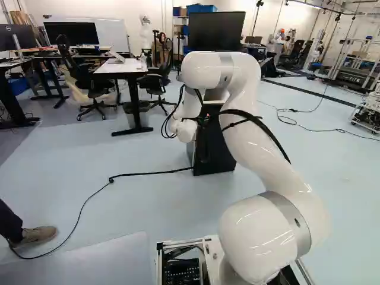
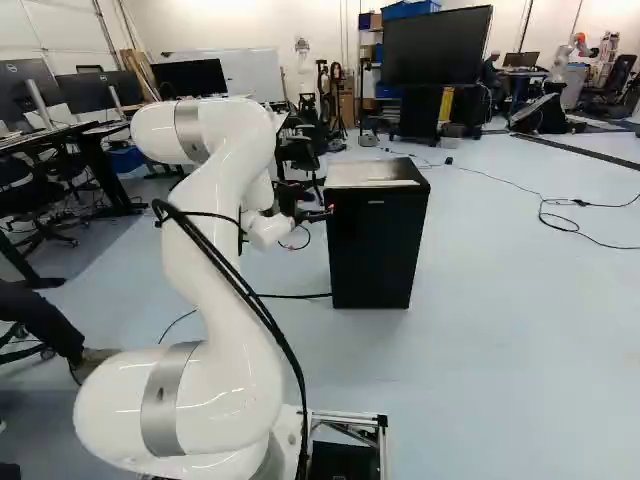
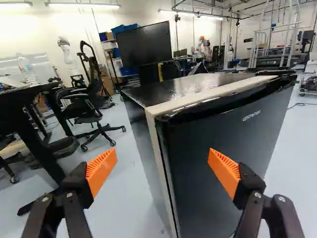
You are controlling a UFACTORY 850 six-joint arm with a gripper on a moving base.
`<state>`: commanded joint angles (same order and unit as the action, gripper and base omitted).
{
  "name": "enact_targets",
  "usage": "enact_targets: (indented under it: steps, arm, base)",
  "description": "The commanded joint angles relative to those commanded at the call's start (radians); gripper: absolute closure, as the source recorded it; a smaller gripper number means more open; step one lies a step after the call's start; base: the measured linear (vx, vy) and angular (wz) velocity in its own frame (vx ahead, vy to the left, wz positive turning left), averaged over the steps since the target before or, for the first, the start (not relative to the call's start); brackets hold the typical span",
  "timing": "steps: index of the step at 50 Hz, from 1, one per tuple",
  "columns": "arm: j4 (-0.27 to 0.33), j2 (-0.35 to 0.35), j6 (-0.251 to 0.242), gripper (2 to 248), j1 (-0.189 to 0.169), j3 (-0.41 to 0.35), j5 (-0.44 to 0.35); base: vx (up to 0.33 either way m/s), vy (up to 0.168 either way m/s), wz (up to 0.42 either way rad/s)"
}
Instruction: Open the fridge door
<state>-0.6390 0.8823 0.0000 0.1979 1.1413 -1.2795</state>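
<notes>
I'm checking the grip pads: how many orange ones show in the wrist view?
2: one orange pad shows against the floor beside the fridge, the other against the fridge's door.

Pale blue floor (image 2: 520, 350), on it the black fridge (image 2: 372, 245) and a black cable (image 1: 111, 179).

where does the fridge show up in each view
Left base view: the fridge, just right of middle, partly behind the arm.
Right base view: right of middle, by the jaws.
Wrist view: ahead of the open jaws.
Shared landmark: the large black screen beyond it.
</notes>
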Motion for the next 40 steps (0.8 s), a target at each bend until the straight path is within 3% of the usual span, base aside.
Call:
enact_targets:
  steps: [40]
  arm:
    - [-0.196,0.064,0.000,3,0.027,0.104,0.000]
  base:
    - [0.000,0.000,0.000]
